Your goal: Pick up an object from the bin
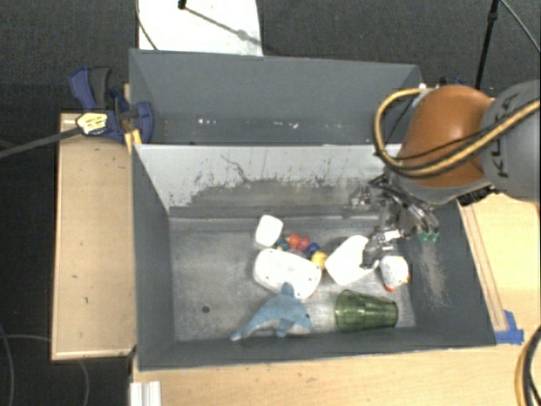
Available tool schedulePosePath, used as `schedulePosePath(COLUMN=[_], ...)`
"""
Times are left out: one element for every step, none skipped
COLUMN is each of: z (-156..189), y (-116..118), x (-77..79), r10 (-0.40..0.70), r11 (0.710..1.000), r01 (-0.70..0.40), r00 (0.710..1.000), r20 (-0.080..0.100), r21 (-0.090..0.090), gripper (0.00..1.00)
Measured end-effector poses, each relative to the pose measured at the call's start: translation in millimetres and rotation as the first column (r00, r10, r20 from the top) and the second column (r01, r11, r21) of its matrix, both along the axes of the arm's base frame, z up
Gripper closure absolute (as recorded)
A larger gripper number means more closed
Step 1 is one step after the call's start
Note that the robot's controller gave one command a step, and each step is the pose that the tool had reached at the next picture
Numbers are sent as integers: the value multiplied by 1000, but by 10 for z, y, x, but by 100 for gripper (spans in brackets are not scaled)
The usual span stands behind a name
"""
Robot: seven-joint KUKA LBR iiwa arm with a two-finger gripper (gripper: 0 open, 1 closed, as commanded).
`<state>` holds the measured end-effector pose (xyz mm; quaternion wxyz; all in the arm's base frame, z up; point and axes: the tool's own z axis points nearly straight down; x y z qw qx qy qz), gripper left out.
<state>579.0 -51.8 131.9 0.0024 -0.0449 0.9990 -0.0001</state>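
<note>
Toward the three o'clock side of the bin [208, 265] floor, we see the gripper [377, 249] low among the things, its dark tip set between two white items; at its nine o'clock lies a flat white piece [347, 262] with a rounded outline, and at its four o'clock a small white toy [395, 271] with a red-orange spot; the tip looks to touch the edge of the flat white piece, though we cannot be certain of the contact; whether the gripper is parted or closed we cannot tell, for its dark parts are hard to separate from the floor behind; above it, the wrist [397, 205] carries a tangle of metal brackets, and behind that sits the orange cover [444, 134], round and domed, with yellowish cables [380, 129] looped about it; the arm [516, 134] enters from three o'clock, over the bin's right wall, and bends downward and toward nine o'clock into the bin; at six o'clock of the gripper a green transparent cup [365, 309] lies on its side, near but apart; farther toward nine o'clock we find a larger white rounded shell [286, 273], a cluster of red, blue and yellow beads [303, 246] just beside it, a small white block [269, 229] at its twelve o'clock, and a blue fish-shaped toy [275, 315] at its six o'clock, close against its lower edge, all well apart from the gripper.
</note>
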Motion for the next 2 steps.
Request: schedulePosePath(z=[-420, -564], y=[-185, -313], x=[22, 58], r10=[97, -2], r11=[995, 1000], r01=[-97, 2], r00=[995, 1000], r20=[0, 5], r21=[0, 1], gripper=[0, 100])
